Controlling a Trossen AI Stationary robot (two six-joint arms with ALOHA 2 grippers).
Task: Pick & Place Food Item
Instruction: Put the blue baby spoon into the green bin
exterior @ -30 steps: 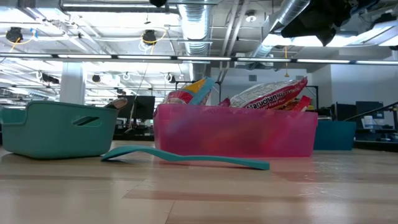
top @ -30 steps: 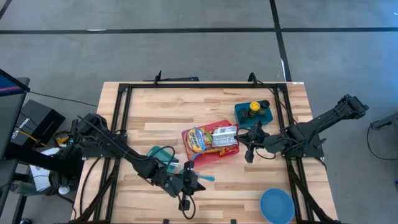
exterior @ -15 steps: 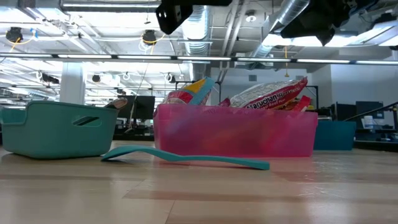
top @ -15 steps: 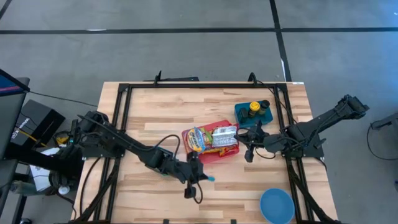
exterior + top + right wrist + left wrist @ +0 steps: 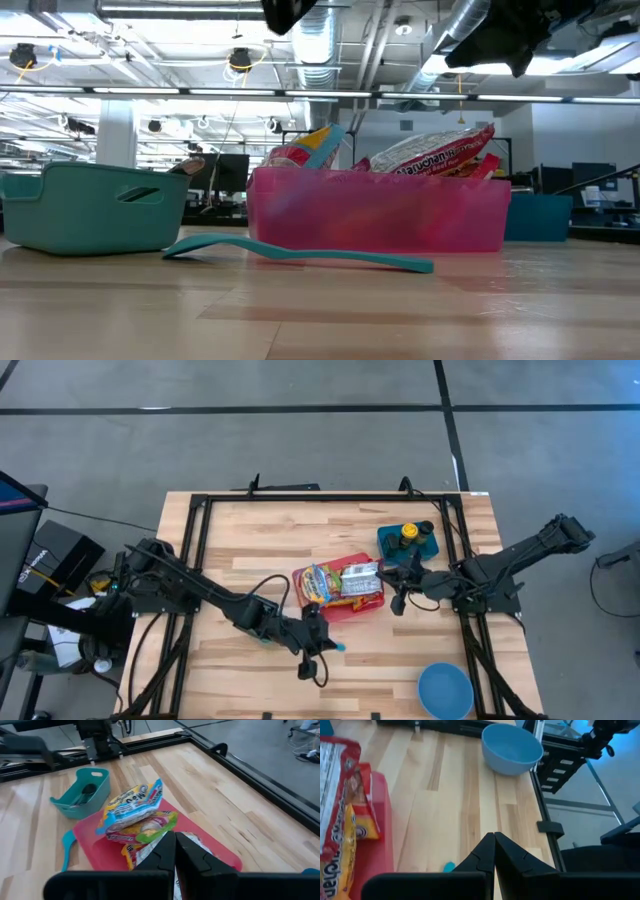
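A pink bin [image 5: 338, 592] near the table's middle holds several food packets [image 5: 132, 812], whose tops stick up over its rim [image 5: 430, 152]. My left gripper [image 5: 320, 643] hovers shut above the table just near-side of the bin, pointing toward the blue bowl [image 5: 511, 749]; its shut fingertips [image 5: 494, 836] hold nothing. Below it a teal spatula [image 5: 300, 255] lies flat on the wood. My right gripper [image 5: 397, 602] hangs shut and empty at the bin's right end, pointing at the packets [image 5: 175, 834].
A teal basket [image 5: 95, 208] stands left of the pink bin, mostly under my left arm in the high view. A dark teal bin [image 5: 408, 540] with bottles stands at the far right. The blue bowl [image 5: 445, 690] sits at the near right corner. A black frame [image 5: 195, 540] borders the table.
My left gripper has swung from near the table's front edge toward the far edge and the pink bin, rolling a little. It has stayed shut.
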